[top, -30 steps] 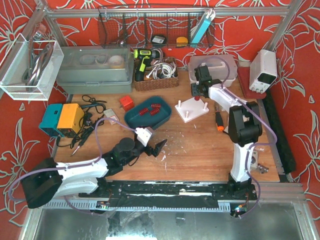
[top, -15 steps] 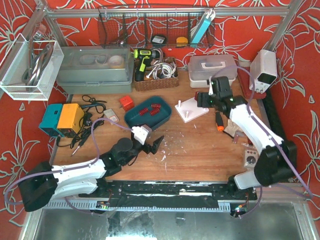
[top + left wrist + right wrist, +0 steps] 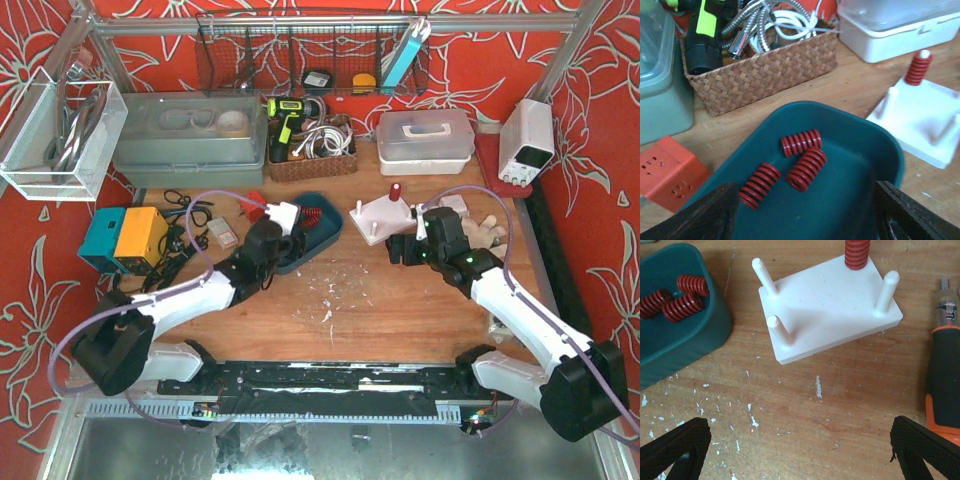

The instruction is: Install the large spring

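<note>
Pick-up step, looks like: left jaws hang apart and empty over the teal tray (image 3: 860, 150) mid-frame, the large spring (image 3: 806, 169) lying in it beside two others. The right jaws gape too, over bare table in front of the white peg base (image 3: 830, 305). Next move: drop square onto that spring and pinch.

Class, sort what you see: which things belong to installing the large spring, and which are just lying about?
Job: red springs, teal tray, white peg board, spring on a peg.
Lying about: wicker basket, screwdriver, orange block, white lidded box.
</note>
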